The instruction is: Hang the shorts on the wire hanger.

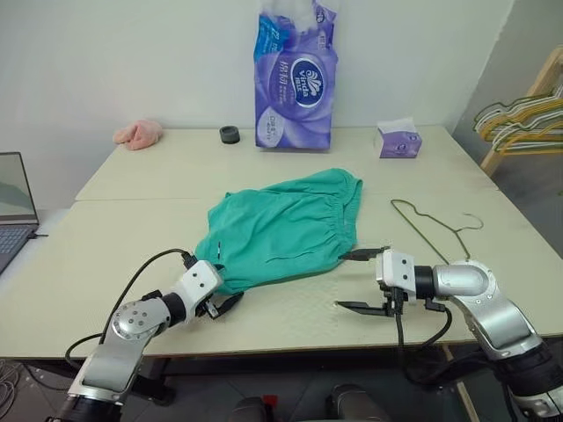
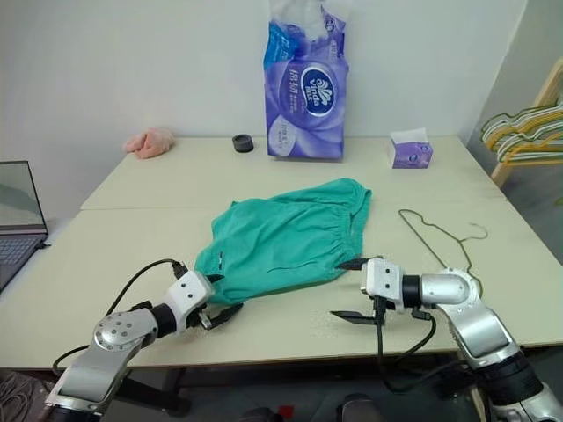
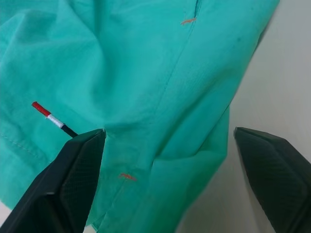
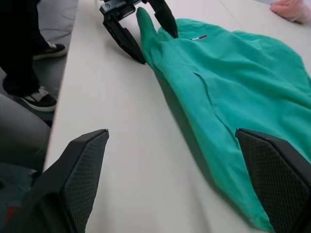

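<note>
Your table (image 1: 132,255), largest item; the shorts (image 1: 281,224) lie flat at its centre, laid out for pickup. The wire hanger (image 1: 431,227) waits at their 3 o'clock. Left gripper (image 1: 215,303), jaws apart, straddles the 7 o'clock corner; right gripper (image 1: 362,281) spread wide, holding nothing

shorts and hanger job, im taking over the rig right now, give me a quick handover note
Left gripper: open, jaws either side of the near left corner of the shorts, not closed on the fabric yet.
Right gripper: open, holding nothing, fingers pointing left at the shorts' near right edge.
Shorts: lying flat in the middle of the table.
Wire hanger: flat on the table, right of the shorts, apart from them, untouched.
Done: both grippers brought to the shorts.
Left: grip the shorts, lift them, get them onto the hanger.
</note>
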Motion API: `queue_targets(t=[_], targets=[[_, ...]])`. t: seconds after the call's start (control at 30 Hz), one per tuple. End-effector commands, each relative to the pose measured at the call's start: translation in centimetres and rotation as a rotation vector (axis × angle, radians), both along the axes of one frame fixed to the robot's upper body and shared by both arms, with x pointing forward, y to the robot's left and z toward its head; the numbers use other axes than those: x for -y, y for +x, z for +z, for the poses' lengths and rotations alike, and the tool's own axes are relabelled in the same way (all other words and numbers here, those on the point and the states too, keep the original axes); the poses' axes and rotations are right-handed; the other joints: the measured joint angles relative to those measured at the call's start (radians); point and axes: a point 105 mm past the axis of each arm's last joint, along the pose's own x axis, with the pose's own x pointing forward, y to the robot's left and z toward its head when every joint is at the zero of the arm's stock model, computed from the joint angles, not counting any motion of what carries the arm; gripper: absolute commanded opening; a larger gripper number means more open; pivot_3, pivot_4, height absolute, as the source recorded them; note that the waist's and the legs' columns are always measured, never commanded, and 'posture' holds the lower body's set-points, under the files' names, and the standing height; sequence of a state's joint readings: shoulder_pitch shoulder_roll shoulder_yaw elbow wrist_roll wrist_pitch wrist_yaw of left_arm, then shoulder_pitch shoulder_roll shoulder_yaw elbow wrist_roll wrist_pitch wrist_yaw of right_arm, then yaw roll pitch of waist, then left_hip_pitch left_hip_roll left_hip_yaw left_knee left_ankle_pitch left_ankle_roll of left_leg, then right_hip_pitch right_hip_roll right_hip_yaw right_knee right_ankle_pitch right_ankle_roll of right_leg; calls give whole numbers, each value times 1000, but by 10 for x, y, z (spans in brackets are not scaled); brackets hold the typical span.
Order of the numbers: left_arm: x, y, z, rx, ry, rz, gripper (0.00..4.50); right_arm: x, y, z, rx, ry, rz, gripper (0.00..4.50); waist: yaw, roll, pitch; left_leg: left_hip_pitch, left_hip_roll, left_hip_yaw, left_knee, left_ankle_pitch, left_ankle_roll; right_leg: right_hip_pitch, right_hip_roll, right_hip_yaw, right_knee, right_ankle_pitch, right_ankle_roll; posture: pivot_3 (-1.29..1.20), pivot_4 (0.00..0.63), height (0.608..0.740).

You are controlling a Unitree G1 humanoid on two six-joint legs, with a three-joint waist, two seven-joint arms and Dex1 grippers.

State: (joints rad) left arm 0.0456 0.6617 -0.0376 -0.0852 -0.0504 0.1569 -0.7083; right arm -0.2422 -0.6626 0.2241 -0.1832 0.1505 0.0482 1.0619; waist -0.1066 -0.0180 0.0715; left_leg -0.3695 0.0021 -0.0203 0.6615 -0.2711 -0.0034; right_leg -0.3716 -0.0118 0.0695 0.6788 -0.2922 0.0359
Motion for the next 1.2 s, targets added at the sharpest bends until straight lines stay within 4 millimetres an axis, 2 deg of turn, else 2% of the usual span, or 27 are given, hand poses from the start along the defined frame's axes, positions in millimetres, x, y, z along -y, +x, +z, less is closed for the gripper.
queue_targets(t=[0.03,0.23,0.37,0.63,0.73,0.87,1.2], targets=[[-10,-1,-4,-13,36,24,3025,4,14,3,94,-39,-26,4500,-5,-1,1,3,0,0,0,0,0,1,0,0,0,0,0,-155,35,740],[-13,-1,2,9,20,36,1172,8,39,-12,196,-191,-27,4500,-14,0,1,5,1,1,-1,0,0,2,0,0,0,0,-1,-152,32,740],[-18,5,14,50,12,54,14,2,59,-23,273,-273,-23,4500,-26,-1,1,4,2,2,-1,0,0,3,1,1,1,0,-1,-146,28,740],[-30,21,53,149,-80,126,14,-28,87,-38,368,-328,29,4500,-38,-2,1,2,3,2,-1,0,-1,3,1,0,1,2,-6,-126,19,740],[-31,24,65,167,-111,133,14,-40,97,-35,385,-303,7,4500,-40,-2,1,2,3,1,-1,0,-1,3,2,0,1,3,-6,-126,19,740],[-33,22,69,164,-117,129,0,-45,105,-29,391,-268,-11,3588,-41,-2,1,3,3,1,-1,-1,-1,3,2,0,2,3,-6,-120,14,740],[-42,26,77,183,-137,151,0,-53,123,-11,439,-195,-101,77,-49,-2,1,2,3,0,-1,-1,-3,3,2,-1,2,3,-6,-128,5,740]])
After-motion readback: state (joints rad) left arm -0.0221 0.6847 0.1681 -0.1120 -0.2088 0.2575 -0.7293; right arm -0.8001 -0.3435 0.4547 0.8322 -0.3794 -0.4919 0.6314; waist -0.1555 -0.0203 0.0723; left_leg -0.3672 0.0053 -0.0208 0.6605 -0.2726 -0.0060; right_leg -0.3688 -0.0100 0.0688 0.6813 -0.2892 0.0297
